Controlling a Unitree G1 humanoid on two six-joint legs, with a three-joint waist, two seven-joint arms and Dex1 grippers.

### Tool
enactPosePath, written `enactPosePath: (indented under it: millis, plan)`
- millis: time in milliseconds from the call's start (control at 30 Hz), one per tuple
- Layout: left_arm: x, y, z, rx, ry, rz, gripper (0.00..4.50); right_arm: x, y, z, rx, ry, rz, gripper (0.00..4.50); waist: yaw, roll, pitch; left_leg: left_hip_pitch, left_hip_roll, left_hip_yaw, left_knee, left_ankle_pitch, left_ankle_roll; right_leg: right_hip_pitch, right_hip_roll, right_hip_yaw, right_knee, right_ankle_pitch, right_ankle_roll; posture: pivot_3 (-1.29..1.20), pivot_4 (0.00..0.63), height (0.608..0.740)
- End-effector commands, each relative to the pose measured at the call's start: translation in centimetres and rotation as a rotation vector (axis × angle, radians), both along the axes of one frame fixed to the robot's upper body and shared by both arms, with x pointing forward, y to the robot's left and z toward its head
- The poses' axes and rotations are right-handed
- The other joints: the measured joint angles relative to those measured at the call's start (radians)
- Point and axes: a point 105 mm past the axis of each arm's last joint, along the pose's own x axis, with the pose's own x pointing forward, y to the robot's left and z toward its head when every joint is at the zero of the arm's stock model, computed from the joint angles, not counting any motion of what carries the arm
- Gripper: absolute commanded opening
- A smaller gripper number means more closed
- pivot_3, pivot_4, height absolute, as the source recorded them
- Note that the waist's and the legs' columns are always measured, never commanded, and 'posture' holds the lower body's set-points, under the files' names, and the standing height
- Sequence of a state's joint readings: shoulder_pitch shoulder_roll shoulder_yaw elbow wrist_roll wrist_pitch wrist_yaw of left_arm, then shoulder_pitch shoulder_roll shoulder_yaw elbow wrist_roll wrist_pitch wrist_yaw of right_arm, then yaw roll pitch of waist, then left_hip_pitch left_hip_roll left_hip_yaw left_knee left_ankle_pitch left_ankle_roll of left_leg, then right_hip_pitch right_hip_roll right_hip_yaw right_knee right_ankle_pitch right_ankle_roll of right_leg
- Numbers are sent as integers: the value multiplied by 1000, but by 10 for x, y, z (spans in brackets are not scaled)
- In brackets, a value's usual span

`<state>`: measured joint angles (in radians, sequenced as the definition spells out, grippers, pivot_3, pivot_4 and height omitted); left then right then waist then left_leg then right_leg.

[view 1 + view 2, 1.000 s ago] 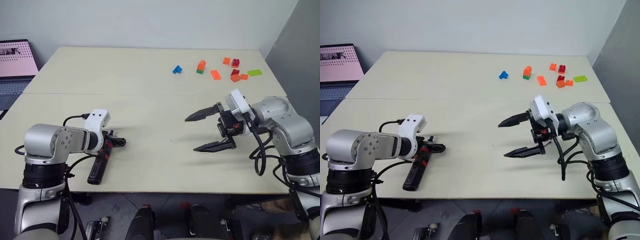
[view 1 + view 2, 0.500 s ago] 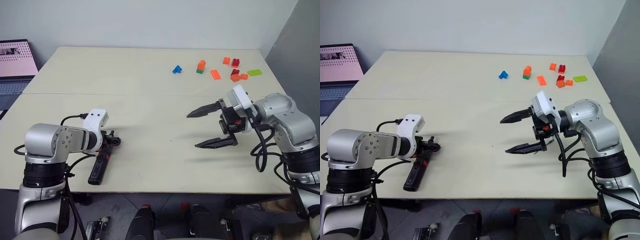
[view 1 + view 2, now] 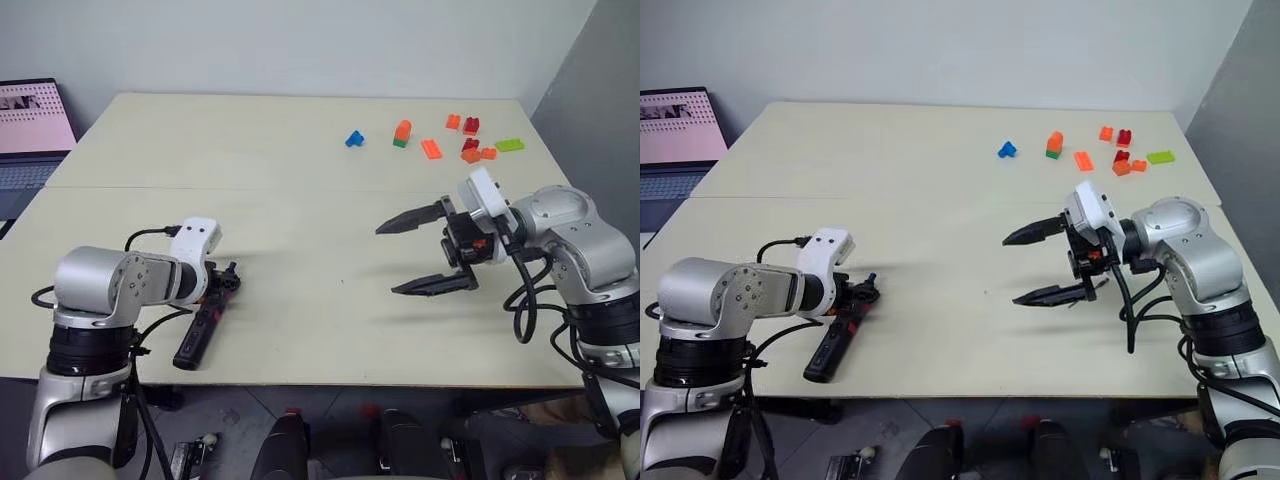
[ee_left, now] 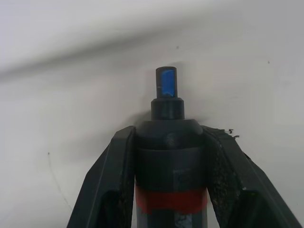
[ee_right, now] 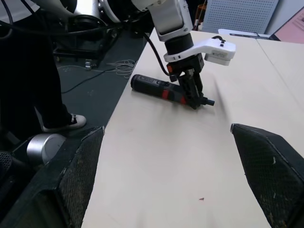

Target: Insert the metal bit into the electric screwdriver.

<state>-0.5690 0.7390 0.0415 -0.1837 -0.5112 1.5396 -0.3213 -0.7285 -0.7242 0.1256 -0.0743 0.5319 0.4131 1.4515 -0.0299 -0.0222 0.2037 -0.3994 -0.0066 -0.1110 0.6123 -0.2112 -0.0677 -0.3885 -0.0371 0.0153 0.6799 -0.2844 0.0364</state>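
Note:
The electric screwdriver [image 3: 197, 335], black with a red band, lies on the table at the front left, its narrow tip pointing away from me. My left gripper [image 3: 225, 283] is shut on the screwdriver's front end; in the left wrist view both fingers [image 4: 116, 161] press against the body [image 4: 170, 156] just behind the tip. From the right wrist view the same grip [image 5: 194, 97] on the screwdriver [image 5: 156, 87] is seen. My right gripper [image 3: 388, 260] hovers open above the table at the right, holding nothing. The metal bit lies on the table under my right gripper, partly hidden by its lower finger.
Several small coloured bricks [image 3: 430, 140] lie scattered at the back right of the beige table [image 3: 300, 200]. A laptop [image 3: 30, 130] stands off the table's left side. A person's shoe [image 5: 61, 122] and cables show on the floor beyond the table's edge.
My left gripper's fingers have shut on the front end of the screwdriver, which shifted slightly. The right gripper has stayed open in about the same place.

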Motion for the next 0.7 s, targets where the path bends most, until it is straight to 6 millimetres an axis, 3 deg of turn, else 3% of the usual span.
enactPosePath:
  millis: [33, 133, 300, 433, 567, 700]
  plan:
    - [9, -7, 28, 60, -161, -79, 1657, -3, -8, 19, 33, -64, -25, 4500, 0, 0, 0, 0, 0, 0, 0, 0, 0, 0, 0, 0, 0, 0, 0, 0, 150, 740]
    - [13, -19, 38, 54, -230, -133, 1657, -4, -14, 21, 40, -70, -58, 4500, 1, 0, 0, 0, 0, 0, 0, 0, 0, 0, 0, 0, 0, 0, 0, 0, 150, 740]
    - [25, -58, 67, -14, -367, -235, 1657, -1, -36, 28, 38, -112, -184, 4500, 8, -2, 1, -1, -1, 0, 1, 0, 0, 0, 0, -1, 0, 0, 1, 0, 150, 740]
    - [40, -96, 105, -64, -650, -320, 1657, 0, -47, 33, 53, -136, -277, 4500, 8, -3, 2, -1, -1, 1, 1, 0, 0, 0, -1, 1, -1, 1, 1, 0, 150, 740]
    - [45, -132, 127, -178, -841, -365, 1657, 0, -45, 39, 94, -168, -331, 4500, 3, -4, 2, -2, -1, 2, 1, 2, -3, 0, -1, 1, -1, 1, 1, 0, 150, 740]
    - [42, -159, 127, -281, -977, -394, 1657, 3, -41, 43, 113, -181, -383, 4500, 3, -4, 2, -1, -1, 3, 1, 2, -3, 0, -1, 2, -1, 1, 1, 0, 150, 740]
